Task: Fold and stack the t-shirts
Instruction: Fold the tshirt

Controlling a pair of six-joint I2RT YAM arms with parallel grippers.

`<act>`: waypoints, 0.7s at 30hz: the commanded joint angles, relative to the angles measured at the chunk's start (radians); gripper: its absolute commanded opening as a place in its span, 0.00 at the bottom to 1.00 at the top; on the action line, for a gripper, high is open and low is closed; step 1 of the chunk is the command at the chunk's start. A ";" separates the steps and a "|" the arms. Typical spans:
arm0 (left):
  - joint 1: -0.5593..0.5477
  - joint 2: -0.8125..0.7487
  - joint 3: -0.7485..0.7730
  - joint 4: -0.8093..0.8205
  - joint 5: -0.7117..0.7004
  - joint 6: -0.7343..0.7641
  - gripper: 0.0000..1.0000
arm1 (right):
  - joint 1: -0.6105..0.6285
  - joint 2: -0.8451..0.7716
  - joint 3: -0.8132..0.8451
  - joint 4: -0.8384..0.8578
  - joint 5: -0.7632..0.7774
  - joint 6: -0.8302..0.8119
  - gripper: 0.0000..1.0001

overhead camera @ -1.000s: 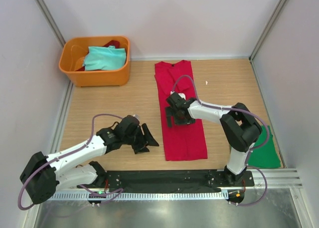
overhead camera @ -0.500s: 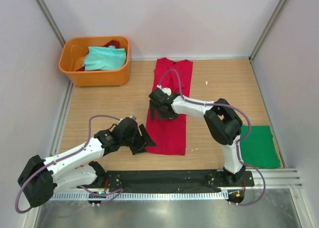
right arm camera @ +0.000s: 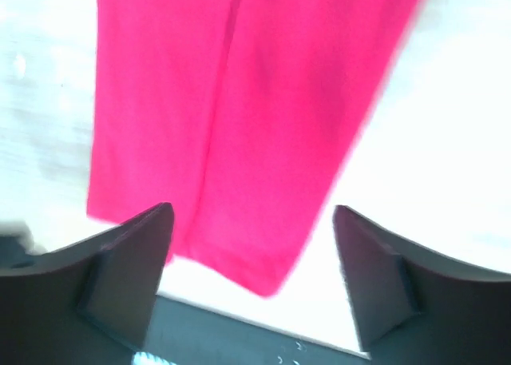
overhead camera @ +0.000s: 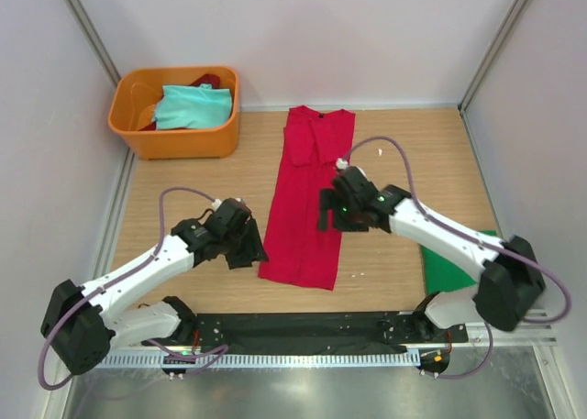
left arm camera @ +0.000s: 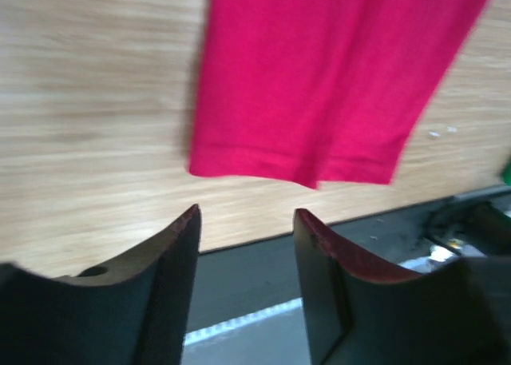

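Observation:
A red t-shirt, folded into a long narrow strip, lies on the wooden table and runs from the back wall toward the front edge. My left gripper is open and empty, just left of the strip's near hem; that hem shows in the left wrist view. My right gripper is open wide and empty over the strip's right edge, and the shirt shows below it in the right wrist view. A folded green t-shirt lies at the right, partly hidden by my right arm.
An orange bin at the back left holds a teal t-shirt and a dark red one. A black base strip and a metal rail run along the near edge. Grey walls close in left, right and back.
The red shirt slid left and now lies slightly slanted. My right gripper has risen above it and moved a little right. My left gripper shifted a little back and left.

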 commanded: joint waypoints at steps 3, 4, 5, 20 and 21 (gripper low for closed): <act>0.110 0.095 0.020 -0.056 0.051 0.215 0.48 | -0.023 -0.272 -0.379 0.123 -0.237 0.122 0.58; 0.125 0.130 0.019 -0.034 0.067 0.229 0.48 | -0.023 -0.303 -0.427 0.148 -0.257 0.145 0.54; 0.152 0.147 0.014 -0.018 0.087 0.255 0.48 | -0.023 -0.335 -0.470 0.203 -0.274 0.162 0.54; 0.232 0.316 -0.027 0.086 0.218 0.327 0.50 | -0.029 -0.327 -0.705 0.495 -0.438 0.277 0.61; 0.234 0.322 -0.033 0.095 0.224 0.325 0.50 | -0.029 -0.317 -0.699 0.487 -0.441 0.280 0.61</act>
